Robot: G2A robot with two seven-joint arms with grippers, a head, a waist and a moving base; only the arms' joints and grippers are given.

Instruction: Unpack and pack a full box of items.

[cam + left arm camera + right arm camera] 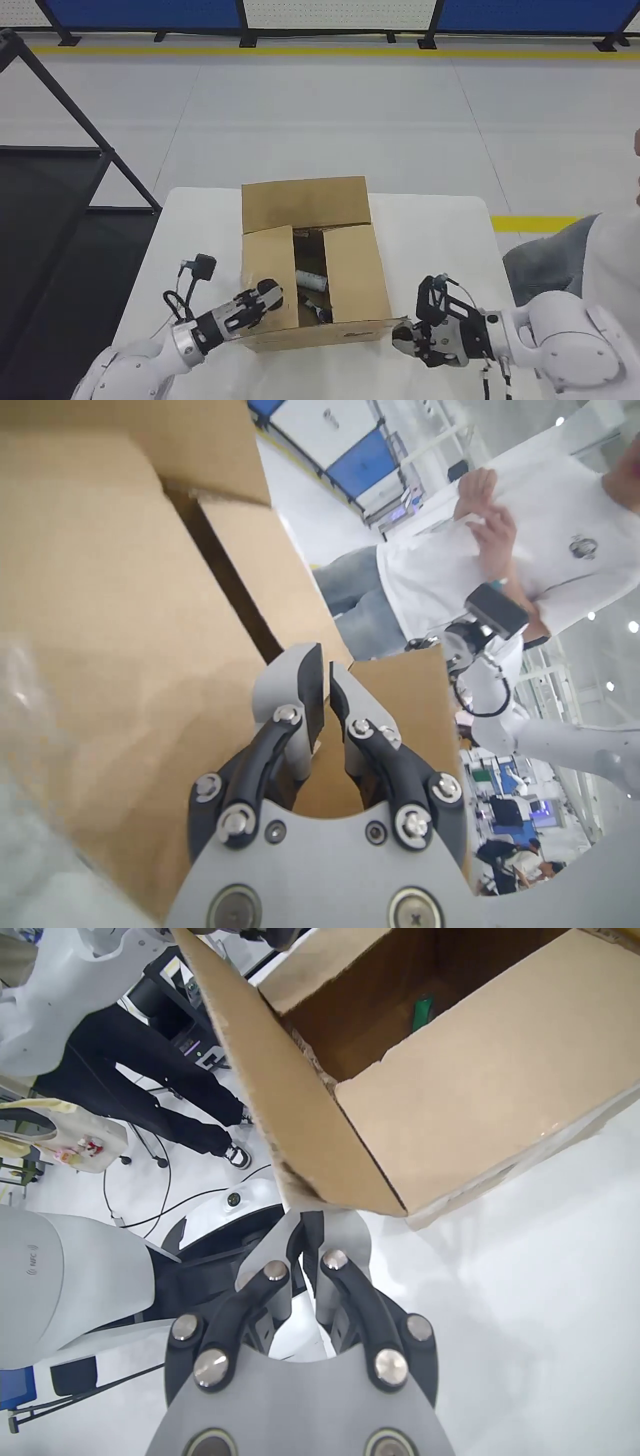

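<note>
left gripper [325,692] was clenched almost all the way, pads [311,685] only a sliver apart. honestly couldn't tell if any cardboard sat in that sliver. it was on the move right at the near left corner of the cardboard box [305,205], and the left flap [266,255] spread out just ahead of and beside its fingertips.

moving over, the left flap and the right flap [355,270] were folded partway in, with a dark slot open between them. down in that slot lay a whitish bottle-like thing [312,281], too small to say more about. the far flap [305,190] stood tilted back on the side of the box away from both grippers.

right gripper [307,1225] was at the box's near right corner with its fingers pressed together. the tips were tight up against the bottom corner of the near flap [235,1043], which hung out over them. couldn't tell if that corner was actually pinched or just touching. past the flap, ahead of this gripper, the box interior was open, and a green item [422,1013] was sticking up inside. the white table [525,1278] lay under and beside the gripper.
</note>
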